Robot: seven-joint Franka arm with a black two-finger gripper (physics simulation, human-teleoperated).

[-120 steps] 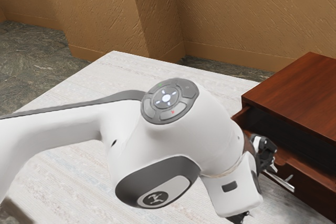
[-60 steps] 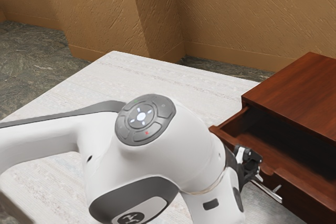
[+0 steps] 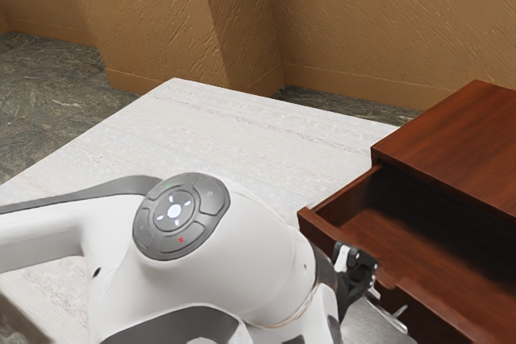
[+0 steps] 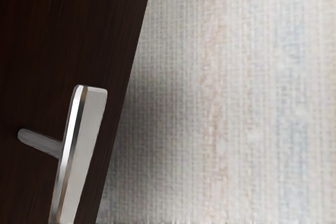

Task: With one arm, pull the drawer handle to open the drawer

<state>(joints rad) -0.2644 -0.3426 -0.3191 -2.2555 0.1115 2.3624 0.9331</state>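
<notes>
A dark red-brown wooden cabinet (image 3: 459,142) stands on the table at the exterior view's right. Its drawer (image 3: 343,231) is pulled well out toward the view's left, and its inside shows bare. The silver bar handle (image 3: 387,317) sits on the drawer front, low down, mostly behind my white arm. My black gripper (image 3: 359,273) is at that front, shut on the handle. In the wrist view the handle (image 4: 79,156) lies close under my hand, against the dark drawer front (image 4: 63,35).
The pale woven table top (image 3: 226,134) stretches away to the exterior view's left and back. My bulky white arm (image 3: 201,271) fills the foreground. Tan walls and a dark stone floor (image 3: 48,78) lie beyond the table edge.
My arm has drawn back toward the exterior view's lower left, and the drawer has slid out with it, from slightly ajar to widely open.
</notes>
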